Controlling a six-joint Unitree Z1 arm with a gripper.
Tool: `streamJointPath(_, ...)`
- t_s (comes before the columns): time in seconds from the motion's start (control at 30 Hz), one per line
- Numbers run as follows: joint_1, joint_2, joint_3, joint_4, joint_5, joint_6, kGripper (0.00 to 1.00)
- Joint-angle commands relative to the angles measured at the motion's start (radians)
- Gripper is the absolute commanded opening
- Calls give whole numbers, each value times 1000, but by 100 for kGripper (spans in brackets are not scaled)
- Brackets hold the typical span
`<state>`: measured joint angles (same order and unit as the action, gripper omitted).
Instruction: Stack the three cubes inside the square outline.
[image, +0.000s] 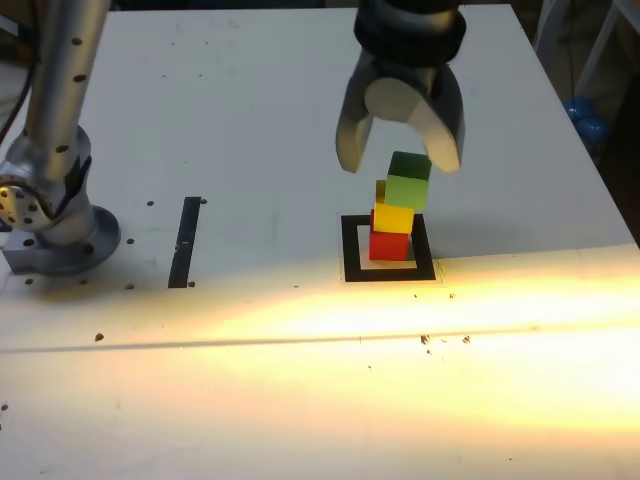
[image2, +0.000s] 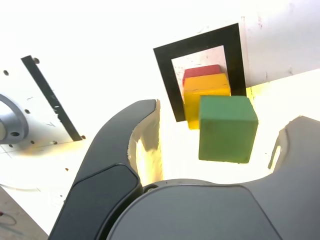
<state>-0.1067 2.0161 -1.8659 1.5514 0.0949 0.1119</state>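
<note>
Exterior view: see the pincer (image: 400, 165) spread around the green cube (image: 408, 191), above the yellow cube (image: 393, 219) and red cube (image: 388, 247), stacked inside the square outline (image: 352, 262). Looks offset toward the exterior view's right, so might topple if bumped.

Wrist view: shows a gap either side of green; could still catch an edge if withdrawn crookedly.

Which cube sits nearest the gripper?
The green cube, top of the stack between the open jaws; the yellow and red ones lie below it.
</note>
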Motion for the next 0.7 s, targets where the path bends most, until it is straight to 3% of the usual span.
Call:
streamJointPath(0.0, 4, -43, 29, 8, 7, -7, 100)
streamJointPath(0.37, 15, -266, 332, -19, 37, -62, 100)
streamJointPath(0.67, 15, -422, 689, -155, 18, -108, 100)
